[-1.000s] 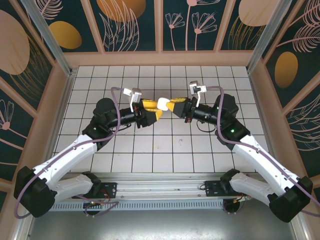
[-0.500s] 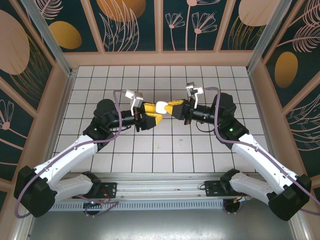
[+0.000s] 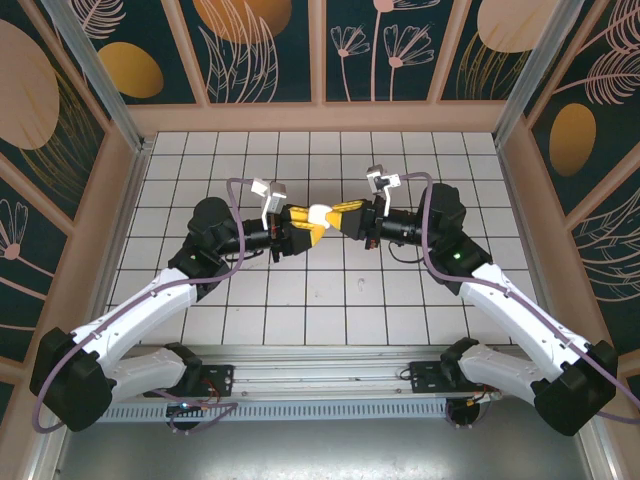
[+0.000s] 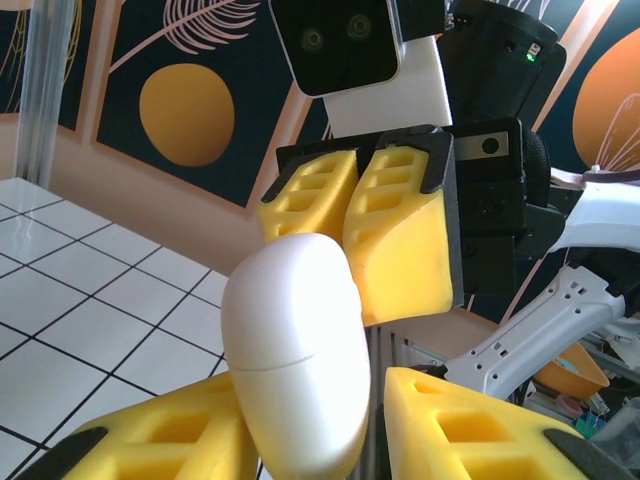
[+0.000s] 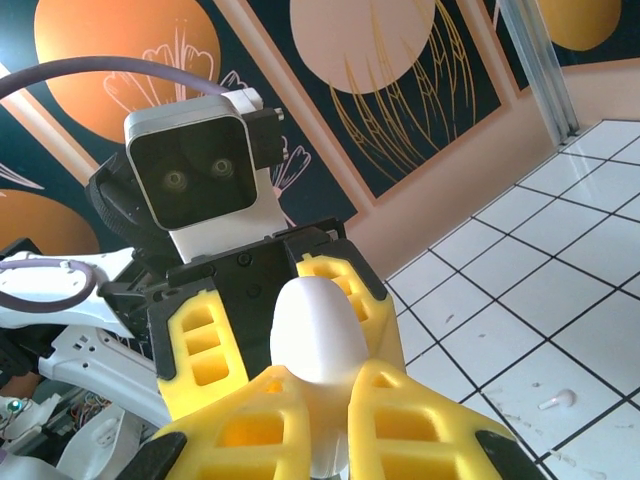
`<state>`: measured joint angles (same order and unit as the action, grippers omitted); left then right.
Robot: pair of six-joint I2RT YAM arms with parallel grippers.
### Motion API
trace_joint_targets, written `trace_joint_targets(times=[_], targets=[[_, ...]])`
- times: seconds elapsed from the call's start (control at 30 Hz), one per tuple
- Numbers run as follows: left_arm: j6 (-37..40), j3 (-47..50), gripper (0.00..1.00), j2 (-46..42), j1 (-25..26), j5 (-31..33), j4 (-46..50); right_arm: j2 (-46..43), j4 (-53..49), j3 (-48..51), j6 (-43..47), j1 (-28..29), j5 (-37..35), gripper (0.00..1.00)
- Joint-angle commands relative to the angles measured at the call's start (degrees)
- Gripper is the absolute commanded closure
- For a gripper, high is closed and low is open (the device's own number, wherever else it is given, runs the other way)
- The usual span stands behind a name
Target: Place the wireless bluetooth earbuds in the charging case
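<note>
A white rounded charging case (image 3: 320, 214) hangs in mid-air over the middle of the tiled table, lid closed along a thin seam (image 4: 295, 350). My right gripper (image 3: 336, 215) comes from the right and is shut on one end of it; the case (image 5: 315, 325) pokes out between its yellow fingers (image 5: 420, 420). Facing it, my left gripper (image 3: 310, 222) has its jaws around the other end, open. One left finger (image 4: 160, 440) touches the case and a thin gap shows at the other (image 4: 470, 420). One tiny white earbud (image 5: 557, 399) lies on a tile (image 3: 358, 286).
The white tiled table (image 3: 250, 160) is walled by tan boards and dark floral panels (image 3: 260, 50). Both arm bases sit on the metal rail (image 3: 320, 370) at the near edge.
Both grippers have stayed almost in place with the case between them. The left jaws have narrowed around the case. The right gripper's hold on it has not changed.
</note>
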<state>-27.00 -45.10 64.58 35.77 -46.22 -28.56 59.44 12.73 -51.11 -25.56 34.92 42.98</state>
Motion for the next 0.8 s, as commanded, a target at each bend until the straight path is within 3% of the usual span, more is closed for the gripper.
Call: trace_joint_targets(times=[0.0,0.2,0.3,0.43,0.47,0.63,0.77], targets=[[1.17,-0.88,0.64,-0.03,0.0,-0.38,-1.02,0.85,2.24,-0.95,1.55,0.01,2.14,0.89],[0.68,-0.44,0.62,0.01,-0.17,0.12,-2.26,0.94,1.78,-0.91,2.42,-0.03,1.88,0.89],[-0.22,-0.58,0.68,0.67,-0.12,-0.67,-3.13,0.88,1.72,-0.68,2.38,-0.09,1.11,0.89],[-0.24,-0.89,0.86,1.34,-0.17,-0.89,-2.39,0.52,2.58,-0.35,1.92,-0.07,0.46,0.89],[-0.26,-0.83,0.88,1.34,-0.13,-0.71,-2.3,0.44,2.42,-0.36,1.91,-0.02,0.1,0.87],[1.89,-0.28,0.96,0.97,-0.16,0.18,-1.24,0.23,0.84,-0.95,2.2,-0.04,-1.99,0.59],[2.2,0.36,1.0,1.56,-0.17,-3.4,-3.79,1.88,-3.27,-2.27,3.66,-0.03,-3.91,0.54]])
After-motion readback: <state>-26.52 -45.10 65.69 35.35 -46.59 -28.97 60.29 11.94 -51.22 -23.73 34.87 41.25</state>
